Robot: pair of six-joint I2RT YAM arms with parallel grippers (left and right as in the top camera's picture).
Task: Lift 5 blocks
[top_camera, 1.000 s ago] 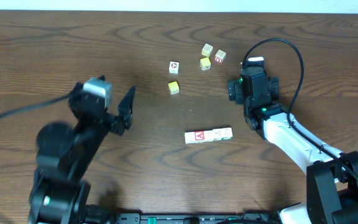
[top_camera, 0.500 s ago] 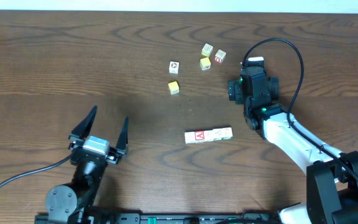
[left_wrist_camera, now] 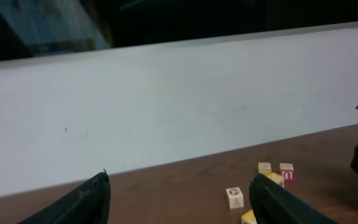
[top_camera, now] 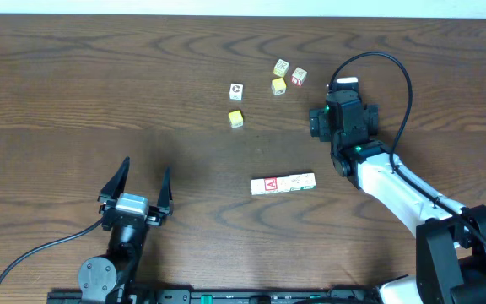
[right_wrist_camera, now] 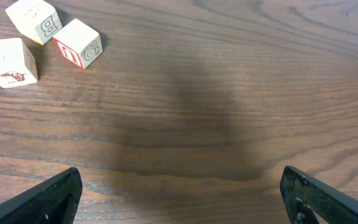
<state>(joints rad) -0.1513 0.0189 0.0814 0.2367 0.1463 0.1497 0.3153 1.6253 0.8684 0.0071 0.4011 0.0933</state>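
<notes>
Overhead: the left arm sits low near the front edge of the table (top_camera: 57, 84). The left gripper (top_camera: 145, 168) has its two fingers spread wide apart w/ nothing btwn them. The right gripper (top_camera: 334, 118) is over on the right side, and from up here its fingers are hidden under the wrist. The row of blocks (top_camera: 283, 183) lies flat on the wood btwn the two arms, nearer the right one. It looks like five cubes end to end and touching, one w/ a red face toward the left arm's end. Neither gripper touches it. Further back are three loose picture cubes (top_camera: 237, 89) and two yellow cubes (top_camera: 236, 118), scattered.

Left wrist: both fingers (left_wrist_camera: 86, 199) show low in the frame, far apart and empty. Beyond them are the loose cubes on the wood, then a white wall (left_wrist_camera: 166, 112). A dark bit of the right arm shows at the right edge.

Right wrist: a fingertip shows in each bottom corner, well apart, so the jaws are wide w/ only bare wood btwn. Three loose cubes sit close together in the top-left corner, clear of the fingers.
</notes>
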